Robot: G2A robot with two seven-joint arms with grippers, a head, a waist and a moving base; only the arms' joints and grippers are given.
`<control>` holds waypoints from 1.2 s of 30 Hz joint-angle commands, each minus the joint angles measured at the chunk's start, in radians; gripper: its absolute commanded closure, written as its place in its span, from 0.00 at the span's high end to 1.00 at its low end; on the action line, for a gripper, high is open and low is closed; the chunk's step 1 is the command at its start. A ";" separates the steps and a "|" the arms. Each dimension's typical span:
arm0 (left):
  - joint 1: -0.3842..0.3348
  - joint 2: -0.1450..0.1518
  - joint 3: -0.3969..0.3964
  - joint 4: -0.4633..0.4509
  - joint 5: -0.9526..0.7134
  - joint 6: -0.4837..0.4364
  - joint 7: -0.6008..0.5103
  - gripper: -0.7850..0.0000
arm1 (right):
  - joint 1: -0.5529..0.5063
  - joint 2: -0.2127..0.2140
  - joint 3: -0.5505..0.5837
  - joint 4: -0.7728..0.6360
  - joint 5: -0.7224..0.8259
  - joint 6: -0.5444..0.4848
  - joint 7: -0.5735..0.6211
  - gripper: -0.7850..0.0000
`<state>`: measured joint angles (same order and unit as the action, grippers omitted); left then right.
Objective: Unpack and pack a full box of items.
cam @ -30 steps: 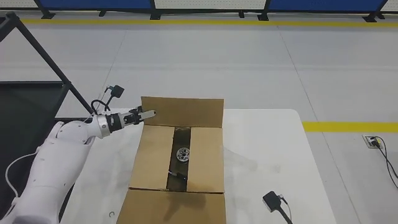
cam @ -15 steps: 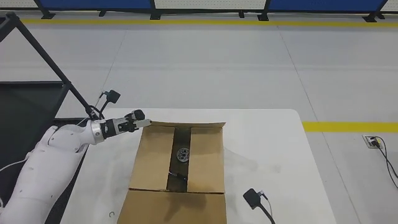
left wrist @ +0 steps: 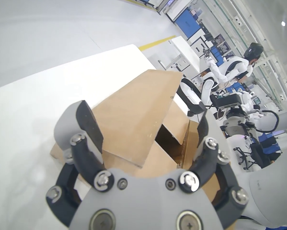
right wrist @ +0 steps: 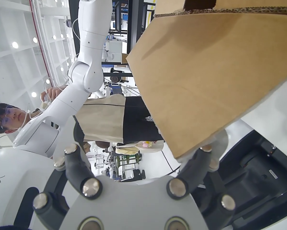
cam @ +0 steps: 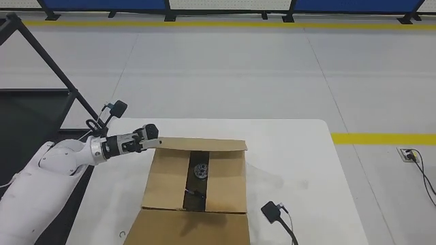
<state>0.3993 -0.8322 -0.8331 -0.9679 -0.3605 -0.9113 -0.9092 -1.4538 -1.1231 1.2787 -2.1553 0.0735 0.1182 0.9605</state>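
A brown cardboard box (cam: 167, 173) stands mid-table, its two side flaps lying flat with a dark slot between them. In the slot I see a round metal part (cam: 200, 170) and a dark item (cam: 194, 194). The far flap (cam: 201, 143) stands nearly on edge. My left gripper (cam: 153, 134) is at that flap's left corner. In the left wrist view the left gripper (left wrist: 142, 112) is open, with the flap (left wrist: 133, 111) just beyond its fingers. The right gripper (right wrist: 143, 147) is open under the near flap (right wrist: 201, 77), one finger touching its corner.
The white table (cam: 293, 156) has free room right of the box. A black wrist module (cam: 271, 211) on a cable sits near the box's front right corner. A black frame (cam: 41, 102) stands off the table's left side.
The far flap has swung from lying back to nearly on edge as the left gripper moved left and toward me. The black module slid left toward the box.
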 commanded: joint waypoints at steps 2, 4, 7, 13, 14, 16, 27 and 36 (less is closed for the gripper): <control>0.005 0.029 0.019 -0.047 -0.020 0.003 -0.003 1.00 | 0.004 0.002 0.001 -0.011 0.007 -0.011 -0.009 1.00; 0.005 0.043 0.034 -0.067 -0.034 0.005 -0.005 1.00 | 0.006 0.002 0.001 -0.016 0.012 -0.019 -0.014 1.00; -0.001 0.059 0.059 -0.087 -0.055 0.009 -0.009 1.00 | 0.010 0.003 0.002 -0.023 0.021 -0.031 -0.027 1.00; -0.021 0.080 0.118 -0.116 -0.086 0.013 -0.012 1.00 | 0.021 -0.002 0.005 -0.026 0.062 -0.068 -0.138 1.00; -0.024 0.082 0.127 -0.119 -0.094 0.011 -0.011 1.00 | 0.025 -0.003 0.003 -0.023 0.068 -0.074 -0.152 1.00; -0.029 0.087 0.145 -0.121 -0.106 0.009 -0.009 1.00 | 0.037 -0.005 -0.002 -0.016 0.084 -0.087 -0.172 1.00; -0.057 0.099 0.228 -0.114 -0.178 0.004 -0.004 1.00 | 0.182 -0.026 -0.070 0.078 0.127 -0.080 -0.321 1.00; -0.070 0.109 0.271 -0.113 -0.217 -0.008 0.008 1.00 | 0.319 -0.058 -0.185 0.200 0.044 -0.067 -0.504 1.00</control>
<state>0.3303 -0.7237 -0.5655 -1.0817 -0.5721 -0.9175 -0.9028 -1.1466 -1.1785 1.1031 -1.9688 0.1222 0.0504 0.4724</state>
